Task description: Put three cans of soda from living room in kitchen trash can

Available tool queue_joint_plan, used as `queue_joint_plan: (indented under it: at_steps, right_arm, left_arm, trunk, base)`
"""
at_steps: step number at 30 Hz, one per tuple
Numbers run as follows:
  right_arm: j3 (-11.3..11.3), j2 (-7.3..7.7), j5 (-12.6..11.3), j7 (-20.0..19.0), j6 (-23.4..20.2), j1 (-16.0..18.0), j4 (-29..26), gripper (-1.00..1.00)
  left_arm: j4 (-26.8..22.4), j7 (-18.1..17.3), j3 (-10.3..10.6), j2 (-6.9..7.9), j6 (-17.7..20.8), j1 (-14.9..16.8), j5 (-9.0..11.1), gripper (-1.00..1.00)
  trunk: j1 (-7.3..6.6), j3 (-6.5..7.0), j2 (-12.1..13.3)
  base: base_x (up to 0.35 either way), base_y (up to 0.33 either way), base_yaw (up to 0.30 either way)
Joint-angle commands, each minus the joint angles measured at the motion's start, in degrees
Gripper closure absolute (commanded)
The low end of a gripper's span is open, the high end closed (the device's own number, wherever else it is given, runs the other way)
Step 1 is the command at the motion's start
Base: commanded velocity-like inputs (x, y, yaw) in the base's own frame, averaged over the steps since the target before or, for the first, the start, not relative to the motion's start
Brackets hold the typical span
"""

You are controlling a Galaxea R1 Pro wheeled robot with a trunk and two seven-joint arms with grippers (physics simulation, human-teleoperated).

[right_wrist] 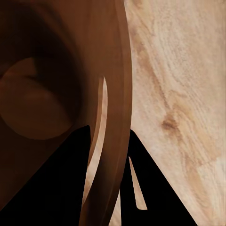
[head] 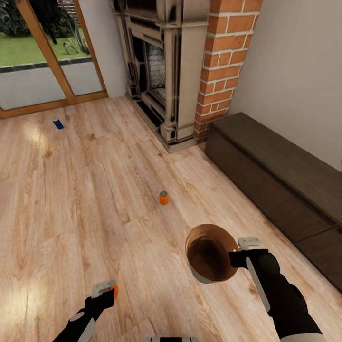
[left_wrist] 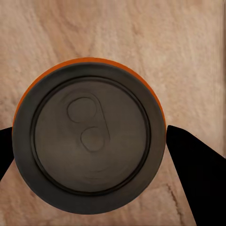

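The light wood plank floor (head: 95,199) shows a clear grain with knots and a soft satin sheen where daylight falls; the round bin with a pale outside and dark brown inside (head: 209,254) looks glossy within, its thin rim smooth; the bright orange drink can in the left claw (left_wrist: 89,136) has a dull grey metal top with a pressed tab outline, matt rather than shiny; the red brick fireplace column (head: 223,61) looks rough, with pale mortar lines; the long dark brown wooden cabinet (head: 275,180) is matt.
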State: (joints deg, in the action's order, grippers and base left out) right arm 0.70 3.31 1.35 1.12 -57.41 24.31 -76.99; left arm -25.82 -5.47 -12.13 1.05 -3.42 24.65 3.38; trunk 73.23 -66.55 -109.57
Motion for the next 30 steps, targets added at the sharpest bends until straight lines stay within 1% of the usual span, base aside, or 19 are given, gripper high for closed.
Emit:
queue_joint_plan:
  at_steps: [1, 30]
  right_arm:
    - [0.0, -0.02, -0.8, -0.2, 0.0, 0.0, 0.0, 1.0]
    - [0.0, -0.06, -0.8, -0.2, 0.1, 0.0, 0.0, 1.0]
  left_arm:
    - [0.0, 0.0, 0.0, 0.0, 0.0, 0.0, 0.0, 1.0]
    - [0.0, 0.0, 0.0, 0.0, 0.0, 0.0, 0.0, 1.0]
  trunk:
    - [-0.23, 0.27, 0.4]
    - [-6.6, 8.15, 12.0]
  base:
    - [0.0, 0.0, 0.0]
    - [0.0, 0.0, 0.0]
